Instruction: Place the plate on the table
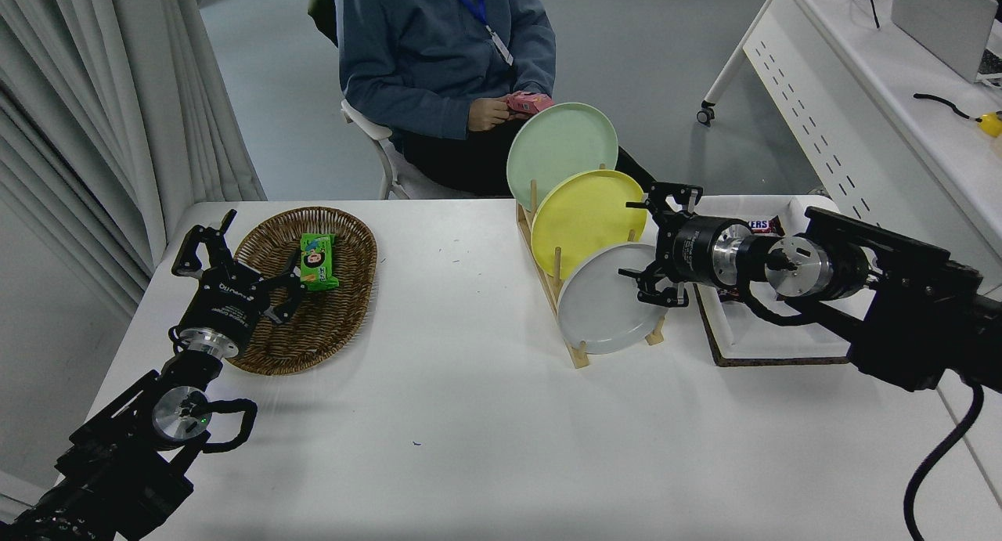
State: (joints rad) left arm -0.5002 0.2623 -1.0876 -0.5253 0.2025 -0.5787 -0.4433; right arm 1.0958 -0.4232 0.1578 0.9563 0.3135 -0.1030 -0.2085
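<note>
The light-grey plate (603, 302) leans upright in the front slot of a wooden rack (578, 355) on the white table (470, 431). Behind it stand a yellow plate (583, 216) and a pale green plate (560, 146). My right gripper (652, 243) is open at the grey plate's upper right edge, one finger above near the yellow plate, the other by the grey rim. Nothing is held. My left gripper (235, 247) is parked open over the wicker basket at the left.
A wicker basket (309, 290) holds a green snack pack (317, 261). A white tray (744, 337) on a cork mat sits right of the rack, with a Snickers bar (763, 225). A seated person (446, 55) is beyond the far edge. A white desk (884, 95) stands at right.
</note>
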